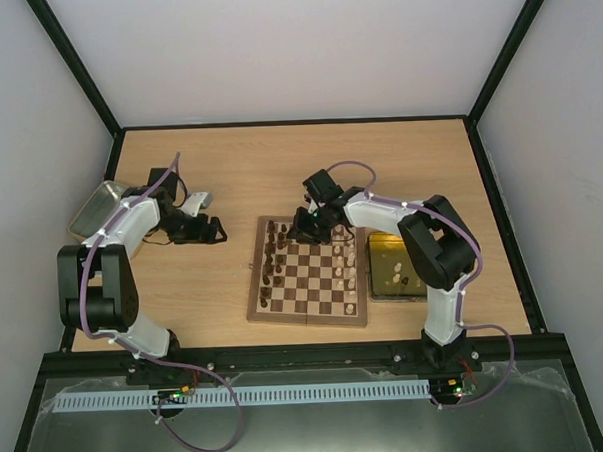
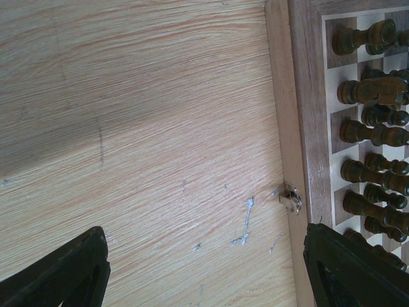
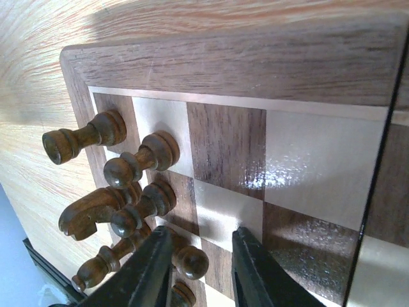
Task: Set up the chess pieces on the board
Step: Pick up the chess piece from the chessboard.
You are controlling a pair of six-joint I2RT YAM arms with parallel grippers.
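Two rows of dark pieces (image 1: 275, 262) lined the board (image 1: 308, 319) on my left arm's side, with pale pieces (image 1: 349, 269) opposite. My right gripper (image 3: 201, 238) hung low over the far dark corner, fingers slightly apart and gripping nothing. My left gripper (image 2: 204, 275) hovered spread wide above the table (image 2: 140, 128), beside the board.

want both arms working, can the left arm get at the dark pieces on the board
Probably yes: the left arm hangs with open jaws beside the board, dark pieces just inside, nothing between.
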